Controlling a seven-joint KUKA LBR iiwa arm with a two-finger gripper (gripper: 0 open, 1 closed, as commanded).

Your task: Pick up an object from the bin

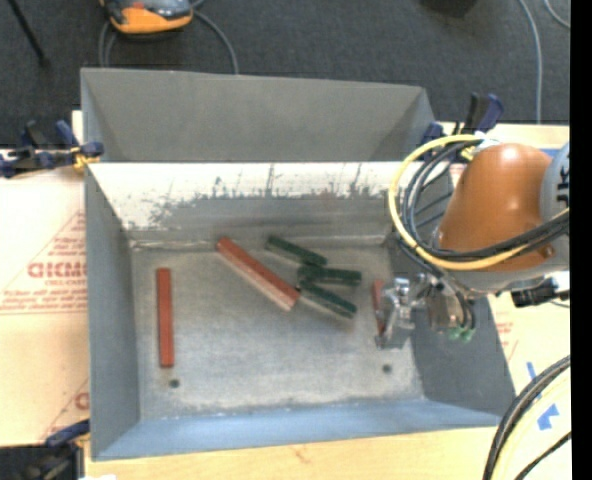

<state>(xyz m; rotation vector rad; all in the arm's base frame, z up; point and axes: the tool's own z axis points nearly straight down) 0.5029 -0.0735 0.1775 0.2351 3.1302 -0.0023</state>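
Note:
My gripper (388, 320) hangs low at the right end of the bin floor, close to the right wall. A small red thing (378, 296) shows right beside its fingers; whether it sits between them I cannot tell. Just left of the gripper lie dark green sticks (328, 286) in a loose cluster. A long salmon-red block (258, 274) lies slanted against them, running up to the left.
A thin red stick (164, 318) lies lengthwise near the bin's left wall. The orange cover and yellow cables of the arm hang over the bin's right wall. The front of the floor holds nothing but small marks.

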